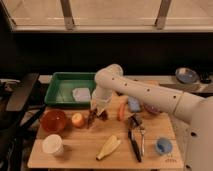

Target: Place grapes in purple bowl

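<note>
The grapes [92, 119], a dark red-purple bunch, hang from my gripper [98, 111] just above the wooden board, right of the apple [77, 119]. The gripper is shut on the top of the bunch. The purple bowl [153, 108] sits at the board's right rear, mostly hidden behind my white arm [145, 92]. The gripper is well to the left of that bowl.
A green tray [62, 89] holding a white item stands at the back left. On the board are an orange-red bowl [53, 120], a white cup [52, 145], a banana [108, 147], utensils [135, 142], a blue cup [163, 146], a blue sponge [133, 104] and an orange item [121, 111].
</note>
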{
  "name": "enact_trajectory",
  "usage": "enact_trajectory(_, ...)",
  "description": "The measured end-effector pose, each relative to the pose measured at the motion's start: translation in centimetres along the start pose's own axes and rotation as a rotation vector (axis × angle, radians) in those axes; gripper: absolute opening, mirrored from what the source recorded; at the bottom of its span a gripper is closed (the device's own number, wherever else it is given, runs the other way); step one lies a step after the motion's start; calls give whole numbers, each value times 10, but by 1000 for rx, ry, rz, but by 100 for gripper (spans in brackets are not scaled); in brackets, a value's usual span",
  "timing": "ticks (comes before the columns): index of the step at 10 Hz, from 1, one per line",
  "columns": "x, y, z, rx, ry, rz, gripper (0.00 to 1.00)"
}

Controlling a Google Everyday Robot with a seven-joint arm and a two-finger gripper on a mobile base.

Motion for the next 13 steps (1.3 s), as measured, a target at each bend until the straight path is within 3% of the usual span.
enact_trajectory(1, 29, 5, -19, 30, 12, 72, 0)
enact_trajectory(3, 58, 16, -39, 49, 19, 135, 0)
enact_trajectory(9, 59, 16, -38, 48, 21, 134, 0)
enact_trajectory(10, 60, 15, -40, 44, 34, 142, 0)
enact_trajectory(13, 87, 25, -65, 38, 129, 228, 0)
